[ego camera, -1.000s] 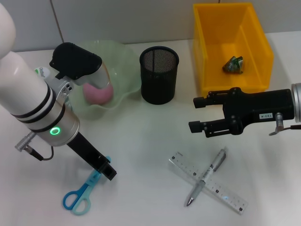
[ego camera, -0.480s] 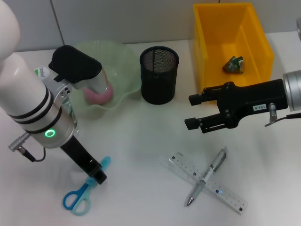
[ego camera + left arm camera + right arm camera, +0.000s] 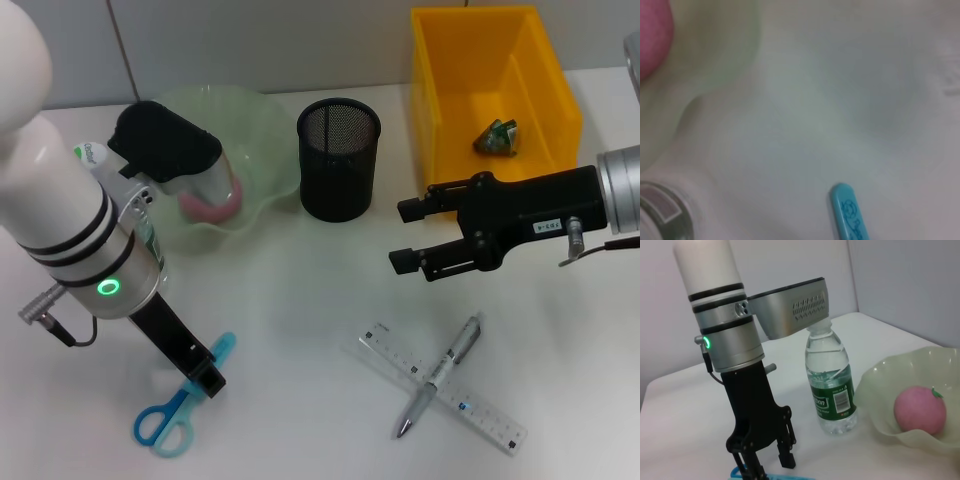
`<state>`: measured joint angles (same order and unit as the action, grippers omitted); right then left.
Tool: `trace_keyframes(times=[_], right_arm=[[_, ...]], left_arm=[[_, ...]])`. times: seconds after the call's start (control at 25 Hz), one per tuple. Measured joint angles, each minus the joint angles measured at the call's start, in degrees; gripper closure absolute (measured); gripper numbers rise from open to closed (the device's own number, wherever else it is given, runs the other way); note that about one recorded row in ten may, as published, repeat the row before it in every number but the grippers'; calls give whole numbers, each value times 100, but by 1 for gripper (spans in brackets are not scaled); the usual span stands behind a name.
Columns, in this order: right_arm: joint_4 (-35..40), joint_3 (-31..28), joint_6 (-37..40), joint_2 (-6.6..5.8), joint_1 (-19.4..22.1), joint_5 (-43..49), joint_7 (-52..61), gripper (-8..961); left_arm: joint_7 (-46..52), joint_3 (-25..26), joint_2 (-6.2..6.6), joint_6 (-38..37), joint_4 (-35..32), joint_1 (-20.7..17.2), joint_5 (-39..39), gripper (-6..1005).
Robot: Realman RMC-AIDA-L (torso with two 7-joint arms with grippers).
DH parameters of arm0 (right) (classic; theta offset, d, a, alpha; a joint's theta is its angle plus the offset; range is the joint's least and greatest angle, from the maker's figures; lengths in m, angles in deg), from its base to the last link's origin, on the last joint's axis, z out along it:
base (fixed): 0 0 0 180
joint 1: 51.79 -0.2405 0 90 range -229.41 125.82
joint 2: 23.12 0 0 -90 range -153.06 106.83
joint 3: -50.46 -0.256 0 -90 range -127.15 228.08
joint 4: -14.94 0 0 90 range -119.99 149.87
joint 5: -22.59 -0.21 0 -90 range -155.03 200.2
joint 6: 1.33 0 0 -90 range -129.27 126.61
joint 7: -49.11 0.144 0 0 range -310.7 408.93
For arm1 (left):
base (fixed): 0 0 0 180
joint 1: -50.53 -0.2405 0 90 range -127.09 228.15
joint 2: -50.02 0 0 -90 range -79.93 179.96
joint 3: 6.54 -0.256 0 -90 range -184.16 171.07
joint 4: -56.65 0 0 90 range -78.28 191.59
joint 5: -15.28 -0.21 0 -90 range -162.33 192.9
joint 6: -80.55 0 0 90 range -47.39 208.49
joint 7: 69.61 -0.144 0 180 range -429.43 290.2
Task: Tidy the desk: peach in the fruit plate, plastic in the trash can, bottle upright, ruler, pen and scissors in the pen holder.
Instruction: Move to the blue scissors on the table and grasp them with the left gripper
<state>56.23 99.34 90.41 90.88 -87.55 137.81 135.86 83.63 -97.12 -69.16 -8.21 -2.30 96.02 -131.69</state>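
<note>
One pair of blue-handled plastic scissors (image 3: 178,407) lies diagonally at the near-left edge, beneath the left gripper's (image 3: 207,378) parted jaws.

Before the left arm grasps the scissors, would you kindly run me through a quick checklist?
1. Left gripper over the scissors: ok, at the blades.
2. Left fingers open: ok, right wrist view shows them spread.
3. Scissors lying free on the table: ok.
4. Pen holder upright, nothing seen inside: ok.
5. Right gripper out of the way: ok, open, beside the yellow bin.
6. Bottle upright: ok.
</note>
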Motion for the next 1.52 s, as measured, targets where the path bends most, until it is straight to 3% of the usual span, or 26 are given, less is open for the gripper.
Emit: trace_keyframes(times=[1.32, 1.52], right_arm=[[-84, 33, -111, 43, 2, 89, -124, 185], [-58, 33, -76, 37, 6, 89, -114, 184]], left_arm=[[64, -489, -3, 320, 10, -11, 68, 468], [112, -490, -2, 241, -37, 34, 43, 683]])
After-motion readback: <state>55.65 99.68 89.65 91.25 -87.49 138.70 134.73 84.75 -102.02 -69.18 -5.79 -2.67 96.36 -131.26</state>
